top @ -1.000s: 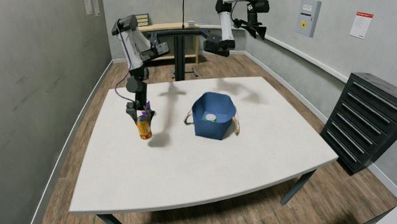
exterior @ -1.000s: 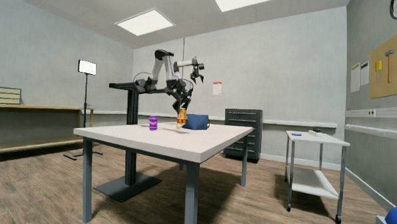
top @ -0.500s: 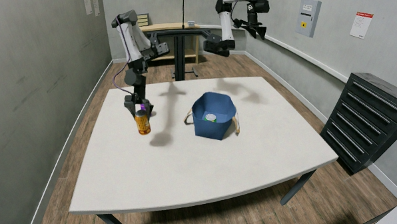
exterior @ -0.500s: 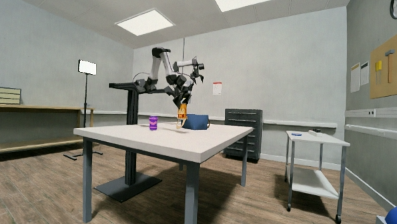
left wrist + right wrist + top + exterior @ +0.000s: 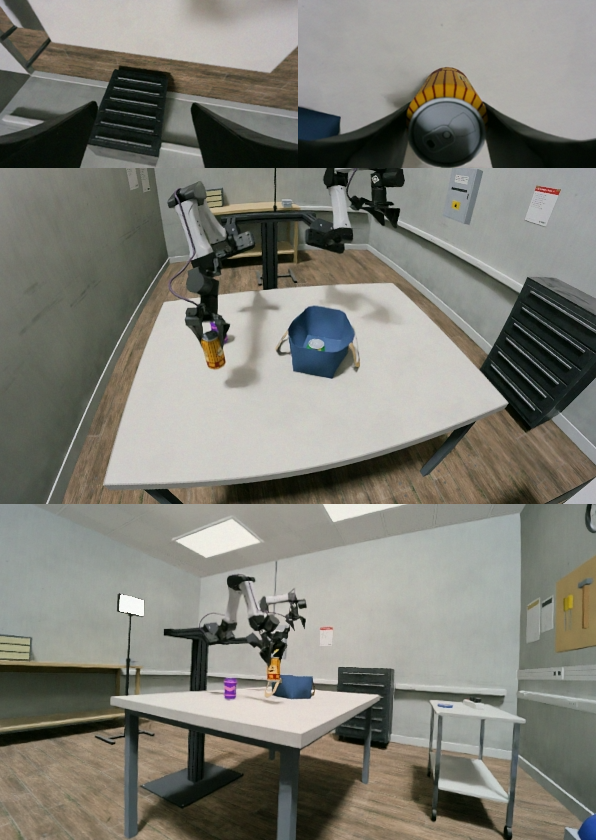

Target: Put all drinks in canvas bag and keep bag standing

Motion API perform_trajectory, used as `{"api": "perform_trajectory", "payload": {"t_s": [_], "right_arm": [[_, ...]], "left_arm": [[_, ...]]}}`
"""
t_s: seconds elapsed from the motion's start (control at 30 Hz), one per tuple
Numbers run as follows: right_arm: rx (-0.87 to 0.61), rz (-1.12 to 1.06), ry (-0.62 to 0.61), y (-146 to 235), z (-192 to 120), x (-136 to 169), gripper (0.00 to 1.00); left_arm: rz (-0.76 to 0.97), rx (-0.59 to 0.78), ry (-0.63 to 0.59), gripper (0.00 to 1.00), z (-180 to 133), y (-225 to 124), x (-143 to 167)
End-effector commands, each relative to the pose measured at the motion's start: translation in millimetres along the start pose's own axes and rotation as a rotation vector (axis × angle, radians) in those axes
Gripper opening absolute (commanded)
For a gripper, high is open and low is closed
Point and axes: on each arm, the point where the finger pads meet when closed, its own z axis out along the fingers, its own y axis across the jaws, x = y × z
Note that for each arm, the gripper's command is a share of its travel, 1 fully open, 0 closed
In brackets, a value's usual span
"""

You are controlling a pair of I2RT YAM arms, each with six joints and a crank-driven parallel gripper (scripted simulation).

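Right, starting at the left of the top view, your right gripper (image 5: 213, 336) (image 5: 274, 658) (image 5: 447, 103) is clamped around the orange can (image 5: 214, 353) (image 5: 273, 669) (image 5: 447, 86). The can's long axis runs close to vertical, its grey lid (image 5: 210, 334) (image 5: 448, 131) up toward your gripper's wrist and its base pointing down. It sits between the fingers, its lower body projecting beyond the tips, above the table (image 5: 300, 418) (image 5: 240, 714) (image 5: 522, 45). Below that gripper and partly hidden by it, the purple can (image 5: 215, 327) (image 5: 230, 688) stands upright on the table. Next, to the side of your right gripper, is the blue bag (image 5: 315, 363) (image 5: 296, 687) (image 5: 317, 125), walls up, with the green can (image 5: 316, 345) inside, lid up. Farthest right, your left gripper (image 5: 390, 218) (image 5: 299, 624) (image 5: 144, 103) hangs spread wide, holding nothing, well apart from the orange can.
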Motion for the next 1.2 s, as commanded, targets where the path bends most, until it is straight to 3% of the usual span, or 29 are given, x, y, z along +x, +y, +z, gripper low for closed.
{"api": "perform_trajectory", "payload": {"t_s": [0.0,0.13,0.2,0.3,0.4,0.47,0.7,0.73,0.77,0.8,0.87,0.9,1.17], "right_arm": [[-0.018,0.026,-0.084,6.1,5.4,-18.6,0.74],[-0.011,0.039,-0.133,2.4,4.5,-42.6,0.74],[-0.011,0.033,-0.110,3.5,8.9,-31.0,0.74],[-0.008,0.038,-0.134,0.9,4.0,-41.9,0.74],[-0.014,0.027,-0.086,4.1,5.2,-17.1,0.74],[0.004,0.050,-0.148,0.8,-1.8,-51.0,0.74],[-0.016,0.042,-0.163,4.0,-1.5,-54.2,0.74],[-0.004,0.003,-0.044,1.9,-8.1,-28.0,0.74],[-0.003,-0.001,-0.041,1.4,-10.2,-28.9,0.74],[-0.004,0.029,-0.115,1.6,-7.8,-47.1,0.74],[-0.004,0.029,-0.115,1.6,-7.8,-47.1,0.74],[-0.002,0.018,-0.035,1.6,-15.0,-29.9,0.74],[0.001,0.008,-0.062,-0.7,-33.2,-54.7,0.74]], "left_arm": [[-0.026,-0.046,0.015,1.00,-17.1,1.8,0.5],[-0.026,-0.046,0.015,1.00,-17.1,1.8,0.5],[-0.026,-0.046,0.015,1.00,-17.1,1.8,0.5],[-0.026,-0.046,0.015,1.00,-17.1,1.8,0.5],[-0.026,-0.046,0.015,1.00,-17.1,1.8,0.5],[-0.026,-0.046,0.015,1.00,-17.1,1.8,0.5],[-0.026,-0.046,0.015,1.00,-17.1,1.8,0.5],[-0.026,-0.046,0.015,1.00,-17.1,1.8,0.5],[-0.026,-0.046,0.015,1.00,-17.1,1.8,0.5],[-0.026,-0.046,0.015,1.00,-17.1,1.8,0.5],[-0.026,-0.046,0.015,1.00,-17.1,1.8,0.5],[-0.026,-0.046,0.015,1.00,-17.1,1.8,0.5],[-0.026,-0.046,0.015,1.00,-17.1,1.8,0.5]]}}
